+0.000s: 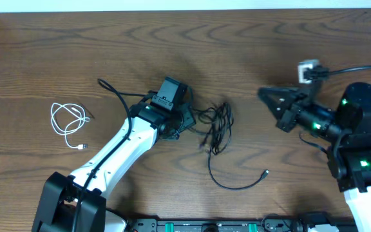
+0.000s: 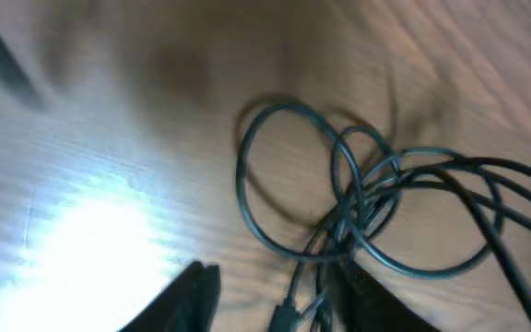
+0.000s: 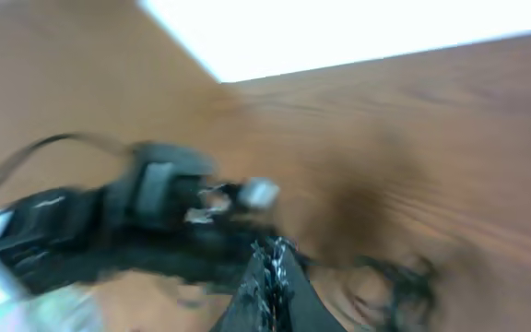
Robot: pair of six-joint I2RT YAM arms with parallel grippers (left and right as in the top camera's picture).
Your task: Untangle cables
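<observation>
- my left jaws (image 2: 279, 309) are spread, low over the table (image 1: 172, 38). a couple of strands run between them, not yet pinched. i judge they straddle the strands so as to pick one cord out.
- just beyond, the black cables (image 2: 367, 198) sit knotted in overlapping loops, mid-table.
- one tail trails toward 5 o'clock from the knot, ending in a small plug (image 1: 265, 173).
- the white cable (image 1: 67, 121) lies coiled by itself at 9 o'clock, well apart, so it looks free of the knot.
- my right jaws (image 3: 270, 254) are pressed together on nothing, at 2 o'clock of the knot, moving quickly, clear of the work.
- no box or tray anywhere; every cord lies bare on the wood.
</observation>
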